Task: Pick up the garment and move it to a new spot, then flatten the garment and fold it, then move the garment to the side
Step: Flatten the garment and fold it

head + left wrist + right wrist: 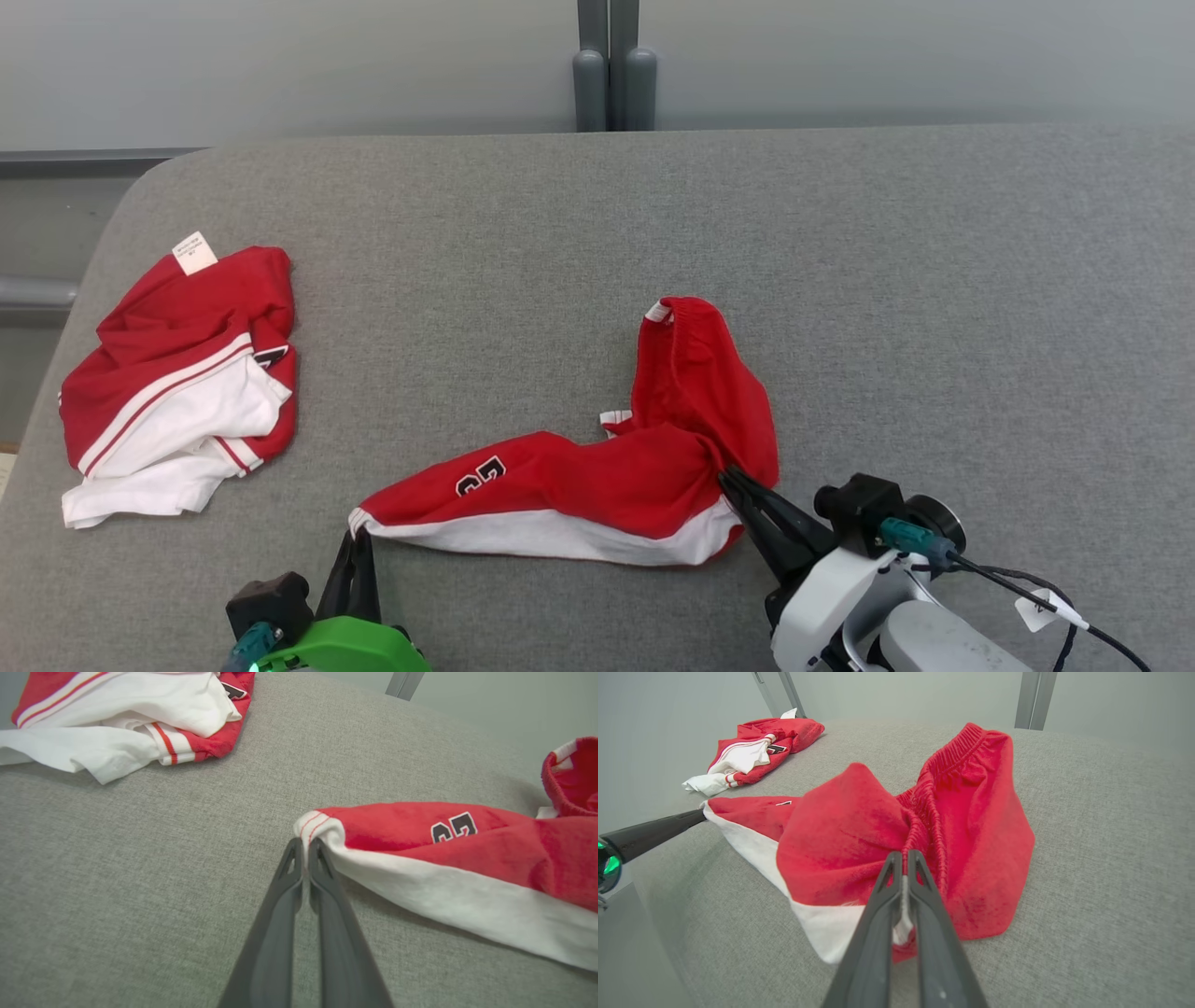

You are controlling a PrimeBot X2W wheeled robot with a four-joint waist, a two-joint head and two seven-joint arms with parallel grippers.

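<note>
Watching the feeds, I see my left gripper (358, 537) pinched tight on a white-edged corner of the red shorts (597, 485); my right gripper (726, 476) is clamped on their bunched cloth by the elastic waistband; the T-shirt (177, 383) lies crumpled well apart at the grey surface's (560, 233) left end.

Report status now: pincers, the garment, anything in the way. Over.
Left pincer shut on shorts, trim corner. Right pincer shut on their other end. T-shirt bunched far left, untouched, shorts well apart from it. Over.
</note>
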